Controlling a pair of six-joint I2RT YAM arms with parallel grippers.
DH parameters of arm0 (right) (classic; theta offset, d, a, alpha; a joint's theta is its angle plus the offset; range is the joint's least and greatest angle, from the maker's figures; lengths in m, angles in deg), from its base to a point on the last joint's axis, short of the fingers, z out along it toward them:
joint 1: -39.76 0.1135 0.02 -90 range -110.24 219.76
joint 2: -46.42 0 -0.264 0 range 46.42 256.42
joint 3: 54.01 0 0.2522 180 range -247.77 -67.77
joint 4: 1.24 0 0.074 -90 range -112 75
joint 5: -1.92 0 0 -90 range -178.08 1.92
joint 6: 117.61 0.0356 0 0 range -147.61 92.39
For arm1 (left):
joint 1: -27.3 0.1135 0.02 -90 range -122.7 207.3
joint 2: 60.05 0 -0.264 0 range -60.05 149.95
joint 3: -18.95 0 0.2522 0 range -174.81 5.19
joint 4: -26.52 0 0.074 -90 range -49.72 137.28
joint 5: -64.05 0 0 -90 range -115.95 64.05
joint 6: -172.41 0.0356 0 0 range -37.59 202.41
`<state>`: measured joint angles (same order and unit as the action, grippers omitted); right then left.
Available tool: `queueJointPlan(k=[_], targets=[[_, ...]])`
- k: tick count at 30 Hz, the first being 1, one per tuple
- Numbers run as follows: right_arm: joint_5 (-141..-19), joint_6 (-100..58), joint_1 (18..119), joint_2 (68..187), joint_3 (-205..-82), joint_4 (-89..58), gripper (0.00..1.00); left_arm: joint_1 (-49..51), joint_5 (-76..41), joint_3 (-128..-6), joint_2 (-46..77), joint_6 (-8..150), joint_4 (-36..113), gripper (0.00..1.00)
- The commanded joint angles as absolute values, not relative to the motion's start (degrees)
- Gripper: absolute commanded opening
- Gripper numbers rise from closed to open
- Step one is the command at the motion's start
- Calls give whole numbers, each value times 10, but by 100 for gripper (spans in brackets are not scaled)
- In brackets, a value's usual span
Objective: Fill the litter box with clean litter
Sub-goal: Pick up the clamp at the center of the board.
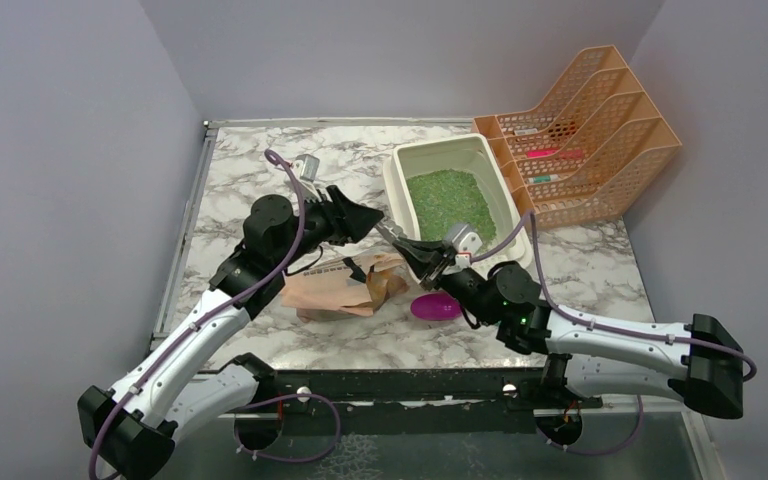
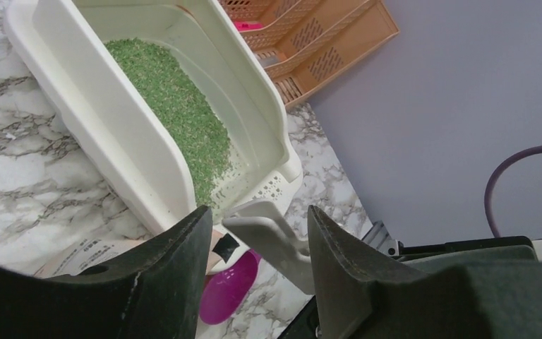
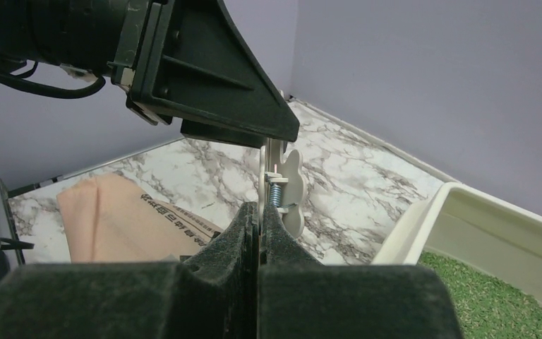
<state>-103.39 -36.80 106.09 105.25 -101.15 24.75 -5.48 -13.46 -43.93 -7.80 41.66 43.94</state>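
Note:
The cream-white litter box [image 1: 397, 190] stands at the back centre with green clean litter [image 1: 450, 200] across its floor. It also shows in the left wrist view, litter box [image 2: 113, 134] and litter [image 2: 176, 113], and at the right of the right wrist view [image 3: 466, 205]. My right gripper [image 1: 405, 245] is shut [image 3: 260, 206] on a white spring clip [image 3: 286, 183], holding it up just in front of the box. My left gripper [image 1: 378, 222] has its jaws apart [image 2: 259, 212] around the clip's flat handle [image 2: 275, 240]; the handle lies against the right finger, with a gap to the left one.
A tan paper bag [image 1: 340, 290] with dark characters lies flat under both grippers. A magenta scoop [image 1: 435, 307] rests on the marble beside it. An orange mesh file rack [image 1: 580, 130] stands at the back right against the wall, right of the box.

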Motion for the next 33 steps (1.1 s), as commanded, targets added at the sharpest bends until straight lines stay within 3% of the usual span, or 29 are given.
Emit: queueJointPlan(k=[1, 7, 10, 12, 15, 17, 18, 22, 24, 26, 33], targets=[[-1021, -353, 1064, 1066, -1031, 292, 1, -62, -132, -424, -80, 389, 348, 46], [-999, -344, 1064, 1075, -1032, 282, 1, -63, -117, -413, -75, 384, 330, 10], [-998, -336, 1064, 1073, -1035, 264, 1, -64, -117, -414, -79, 390, 340, 0], [-995, -324, 1064, 1063, -1040, 236, 7, -64, -124, -416, -83, 400, 351, 0], [-999, -317, 1064, 1046, -1053, 191, 22, -64, -140, -421, -89, 422, 374, 0], [-1018, -304, 1064, 1037, -1071, 141, 51, -63, -154, -424, -92, 431, 391, 0], [-1036, -288, 1064, 1039, -1094, 101, 60, -64, -159, -425, -93, 434, 397, 0], [-1110, -255, 1064, 1073, -1202, -107, 74, -64, -178, -432, -98, 449, 426, 0], [-1176, -220, 1061, 1085, -1241, -163, 89, -64, -188, -434, -101, 456, 440, 0], [-1144, -204, 1040, 1086, -1256, -192, 94, -64, -199, -438, -103, 461, 453, 0], [-765, -81, 824, 1101, -1296, -255, 100, -64, -204, -446, -106, 467, 471, 0]])
